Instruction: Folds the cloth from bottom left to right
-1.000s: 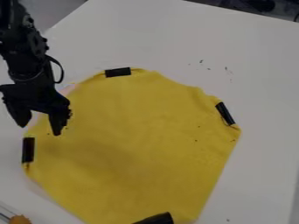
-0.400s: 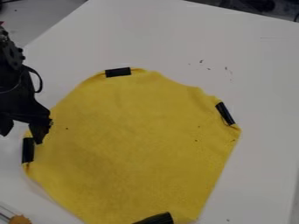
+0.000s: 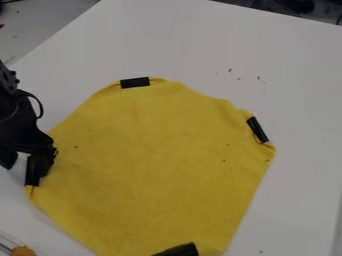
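Yellow, many-sided fabric cloth (image 3: 153, 160) spread flat; fold wholly outstanding. Black two-finger gripper (image 3: 25, 170) at cloth's nine o'clock, jaws apart, released.

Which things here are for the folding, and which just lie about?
For the folding:
- yellow cloth, black strips at its edge
- black gripper, open, by its left edge

Lying about:
- small orange object, bottom left
- dark specks on the table

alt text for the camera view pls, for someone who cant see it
Yellow cloth spread on a white table, four black strips along its edge; an open black gripper is at the cloth's left edge, by one strip.
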Motion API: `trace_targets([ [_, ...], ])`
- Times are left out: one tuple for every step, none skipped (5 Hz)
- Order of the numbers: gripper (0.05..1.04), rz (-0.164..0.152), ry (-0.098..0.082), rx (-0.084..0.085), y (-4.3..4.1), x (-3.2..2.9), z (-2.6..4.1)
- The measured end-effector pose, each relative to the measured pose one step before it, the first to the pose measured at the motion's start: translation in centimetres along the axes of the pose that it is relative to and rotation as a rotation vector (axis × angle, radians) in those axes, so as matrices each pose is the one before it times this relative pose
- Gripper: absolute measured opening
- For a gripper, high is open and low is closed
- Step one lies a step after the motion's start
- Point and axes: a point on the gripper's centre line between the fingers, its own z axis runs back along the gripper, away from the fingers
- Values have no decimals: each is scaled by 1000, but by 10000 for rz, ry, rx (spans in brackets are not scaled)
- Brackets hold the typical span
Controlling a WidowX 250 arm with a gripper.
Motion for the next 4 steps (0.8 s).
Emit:
trace_targets([
  [711,106,-349,-193,-81,58,-214],
  [488,119,-99,-115,-131,252,-84],
  [285,-101,-10,9,-148,137,-56],
  [131,-78,191,132,-666,42,229],
])
